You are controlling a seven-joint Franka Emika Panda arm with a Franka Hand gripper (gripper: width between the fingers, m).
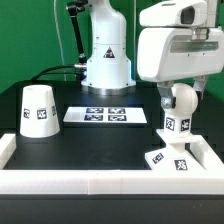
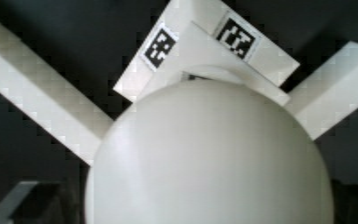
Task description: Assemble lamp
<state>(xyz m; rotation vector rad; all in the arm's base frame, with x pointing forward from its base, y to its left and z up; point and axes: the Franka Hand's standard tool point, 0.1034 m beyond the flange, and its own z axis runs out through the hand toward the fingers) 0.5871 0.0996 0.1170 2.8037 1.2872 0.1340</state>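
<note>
**Bulb upright over the base, near the corner wall**

The bulb (image 1: 180,100) stands with its long axis vertical, its rounded end up and a narrower tagged neck pointing down toward the base (image 1: 170,157). It is smooth, matte white plastic, egg-shaped, with a black-and-white square tag low on its stem. In the wrist view the bulb (image 2: 202,150) fills most of the picture as a pale ovoid, its far end meeting the tagged base (image 2: 202,45).

The gripper (image 1: 180,92) hangs straight down around the bulb's upper part; its fingers are on either side of it, but I cannot tell whether they clamp it or stand slack.

The base is a raised white block with tags on its sloping sides, lying on the black table (image 1: 90,150) at the exterior view's right, just inside the white wall (image 1: 100,180) that borders the table's near edge and corners. The bulb's foot appears to touch the base, though the view is too coarse to be certain.

The shade (image 1: 38,110), a white truncated cone with several tags, stands narrow end up, well apart at the exterior view's left. Between them, farther back, lies the marker board (image 1: 97,115), flat and thin.
</note>
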